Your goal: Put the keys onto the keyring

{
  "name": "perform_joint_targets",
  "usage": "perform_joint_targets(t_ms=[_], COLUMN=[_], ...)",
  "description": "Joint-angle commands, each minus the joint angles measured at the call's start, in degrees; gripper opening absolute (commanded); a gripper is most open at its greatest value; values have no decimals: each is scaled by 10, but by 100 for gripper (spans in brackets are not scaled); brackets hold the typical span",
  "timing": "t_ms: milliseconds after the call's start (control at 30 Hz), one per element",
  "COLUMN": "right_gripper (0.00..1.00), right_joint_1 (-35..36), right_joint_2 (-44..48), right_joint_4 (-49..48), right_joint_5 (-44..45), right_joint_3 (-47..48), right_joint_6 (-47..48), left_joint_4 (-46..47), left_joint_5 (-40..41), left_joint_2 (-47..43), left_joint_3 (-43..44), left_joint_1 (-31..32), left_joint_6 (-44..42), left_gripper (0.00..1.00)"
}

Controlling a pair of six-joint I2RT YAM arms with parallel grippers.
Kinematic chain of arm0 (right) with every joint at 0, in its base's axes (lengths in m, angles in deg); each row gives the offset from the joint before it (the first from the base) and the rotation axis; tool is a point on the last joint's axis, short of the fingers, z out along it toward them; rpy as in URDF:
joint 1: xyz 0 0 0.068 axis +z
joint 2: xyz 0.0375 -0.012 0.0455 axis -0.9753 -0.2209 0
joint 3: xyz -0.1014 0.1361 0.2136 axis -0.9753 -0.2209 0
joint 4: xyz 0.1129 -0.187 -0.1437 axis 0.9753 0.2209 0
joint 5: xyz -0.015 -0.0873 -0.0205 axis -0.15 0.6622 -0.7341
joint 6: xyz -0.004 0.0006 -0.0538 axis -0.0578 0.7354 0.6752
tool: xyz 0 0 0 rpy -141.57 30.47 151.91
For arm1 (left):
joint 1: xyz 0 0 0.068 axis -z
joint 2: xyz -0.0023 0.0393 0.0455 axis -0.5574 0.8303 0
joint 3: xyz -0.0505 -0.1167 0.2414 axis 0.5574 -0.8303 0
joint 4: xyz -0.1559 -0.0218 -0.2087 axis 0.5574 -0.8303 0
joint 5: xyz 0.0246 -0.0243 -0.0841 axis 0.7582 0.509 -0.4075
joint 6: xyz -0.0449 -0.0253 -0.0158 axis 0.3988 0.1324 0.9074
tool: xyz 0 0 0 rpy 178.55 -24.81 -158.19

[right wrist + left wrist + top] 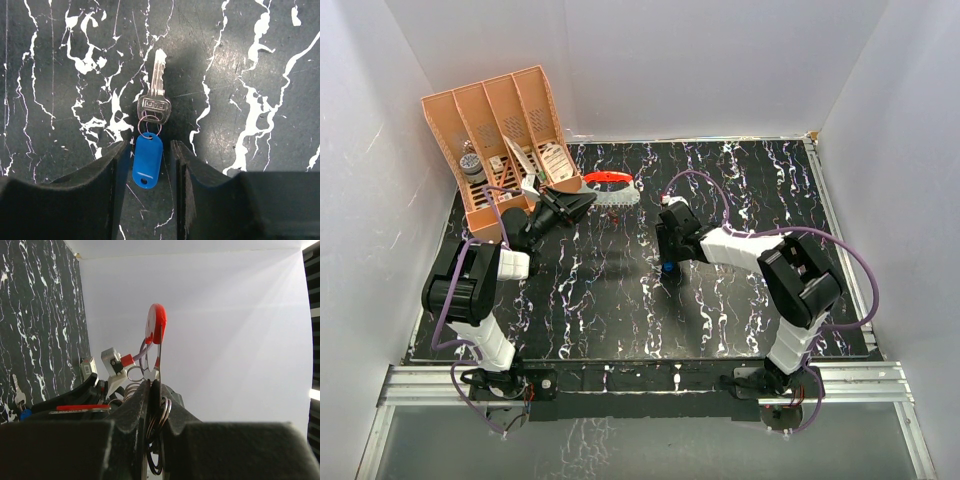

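Nearest you, around the middle of the black, white-veined marble-pattern counter (740, 200), a small silvery key (154, 107) lies flat. It hangs on a thin wire loop from a blue oblong plastic tag (147, 160), with the blade pointing away from your wrist. Your right fingers (112, 185) are open, one on each side of that tag. They are close to it but not pinching it, and nothing is held. My reading is that you have lined up on the tag because it is the thickest part of the key to pinch. Taking it there would also leave the key's head free for threading.

Farther off and to the left, your left fingers (132, 415) are closed on the thin metal rings at the base of the red oval keyring (156, 322). They hold it raised off the counter, with its flat silvery metal plate reaching right towards the other arm. Holding it aloft like this looks meant to offer the loop where the right arm can reach it.

No key is on the keyring yet, as far as these views show. I cannot pick out a second key with any certainty.

Farthest, in the far left corner, a peach-orange slotted plastic organiser (490, 110) leans against the wall just beyond your left arm.
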Motion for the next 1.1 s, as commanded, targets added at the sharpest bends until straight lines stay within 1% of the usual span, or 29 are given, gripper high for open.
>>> perform_joint_targets(t_ms=[0, 33, 67, 133, 167, 233, 300, 433, 500, 600, 733, 767, 833, 900, 933, 1067], right_gripper=[34, 33, 29, 16, 12, 5, 0, 0, 0, 0, 0, 5, 11, 20, 22, 23], right_joint_1=[-3, -3, -3, -3, -3, -2, -2, -2, -2, -2, -2, -2, -2, -2, 0, 17], right_joint_2=[-11, -13, -16, -21, -22, -21, -12, 13, 51, 84, 104, 107, 108, 106, 104, 95], right_joint_4=[-21, -20, -20, -18, -15, -11, -12, -13, -17, -23, -19, -18, -19, -20, -20, -19], right_joint_5=[-2, -2, -4, -4, -4, 2, 10, 24, 29, 36, 37, 33, 23, 12, 8, 17], right_joint_3=[-8, -8, -8, -9, -9, -11, -15, -18, -20, -23, -22, -22, -21, -21, -20, -16], right_joint_6=[-8, -8, -9, -12, -14, -17, -18, -15, -13, -11, -8, -8, -10, -15, -19, -37], left_joint_4=[90, 91, 92, 93, 93, 92, 91, 97, 99, 99, 99, 99, 98, 98, 97, 96], left_joint_5=[-3, -3, -3, -3, -3, -3, -3, -3, -3, -3, -3, -3, -3, -2, -1, 0], left_joint_2=[-19, -19, -18, -18, -18, -18, -18, -13, -11, -11, -11, -11, -11, -13, -13, -16], left_joint_3=[-2, -2, -2, -3, -3, -2, -3, -3, -3, -2, -3, -3, -3, -3, -3, -3], left_joint_1=[-6, -5, -5, -6, -5, -5, -5, -5, -5, -5, -6, -5, -5, -5, -5, -5], left_joint_6=[6, 7, 8, 8, 8, 8, 7, 9, 10, 11, 11, 11, 11, 11, 11, 11], left_gripper=[0, 0, 0, 0, 0, 0, 0, 0, 0, 0, 0, 0, 0, 0, 0, 0])
